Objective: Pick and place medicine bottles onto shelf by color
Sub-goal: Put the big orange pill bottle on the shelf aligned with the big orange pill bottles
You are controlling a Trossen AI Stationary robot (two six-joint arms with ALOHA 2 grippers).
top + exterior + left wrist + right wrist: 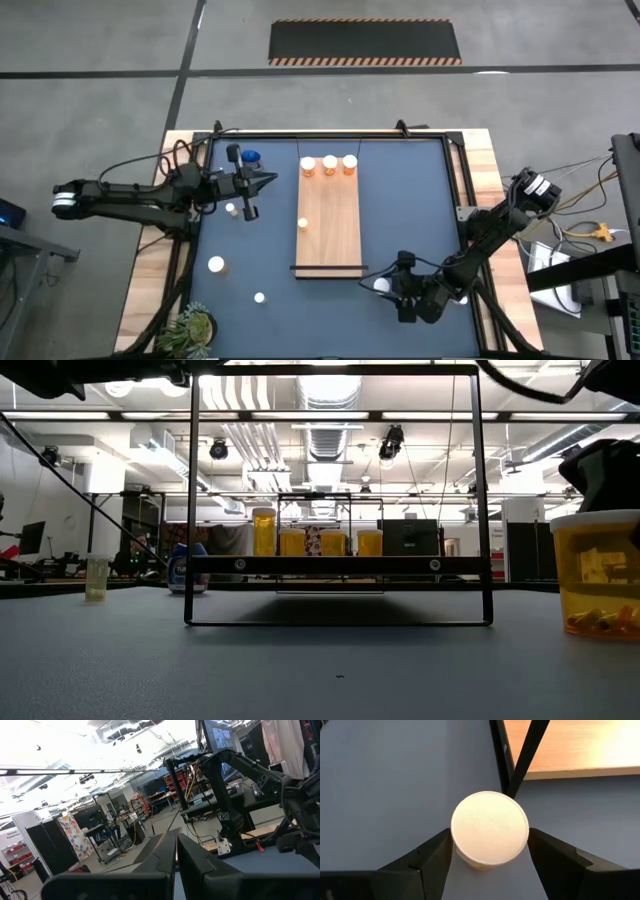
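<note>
High view: four orange bottles [329, 165] on shelf [328, 235].

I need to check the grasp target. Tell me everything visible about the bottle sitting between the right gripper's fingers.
The bottle is a small orange cylinder with a round white cap, plastic by its look, standing upright on the dark blue table mat just off the near dark end of the wooden shelf. The open right gripper has one finger on each side of it; whether they touch cannot be told. The low view shows orange contents near its bottom.
</note>
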